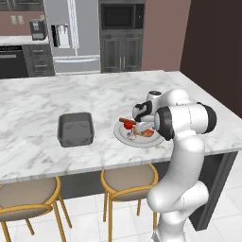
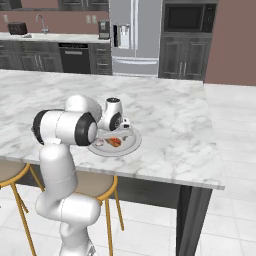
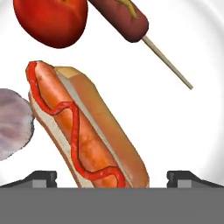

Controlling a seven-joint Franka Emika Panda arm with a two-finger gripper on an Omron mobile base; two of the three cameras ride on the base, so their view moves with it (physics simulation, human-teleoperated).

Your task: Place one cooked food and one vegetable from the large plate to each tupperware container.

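A shallow grey rectangular tub is sitting left on the marble counter. Right of it, the round pale plate is holding a soft hot dog in a bun, probably squashy; the gripper, jaws wide apart, is hovering astride it.

A white marble-topped table is set on a dark base. Round tan stools with yellow-orange legs are placed under its near edge. A stainless refrigerator is located at 12 o'clock, with a built-in microwave at 1 o'clock above dark cabinets. The walls are finished in dusky pink. The floor is laid with pale tiles.
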